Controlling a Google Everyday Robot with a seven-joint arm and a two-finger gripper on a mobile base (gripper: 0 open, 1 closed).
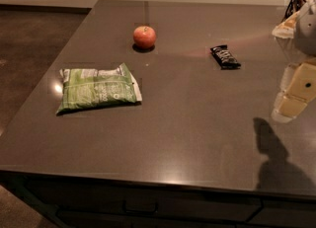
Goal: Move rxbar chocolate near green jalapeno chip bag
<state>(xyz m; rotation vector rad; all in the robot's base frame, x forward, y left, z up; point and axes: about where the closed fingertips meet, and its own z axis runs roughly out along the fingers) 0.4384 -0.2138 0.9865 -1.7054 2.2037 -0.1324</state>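
Your gripper [296,94] hangs over the right side of the table [187,138], well apart from the chocolate bar [225,57]; it stands wide open. The bar lies right of the apple [144,37], with the chip bag [98,89] far to the left.

Hand [292,96] at far right edge, hanging in air

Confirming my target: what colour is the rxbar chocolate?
Black with white lettering on the rxbar chocolate, camera view; the gripper hangs at the picture's right edge.
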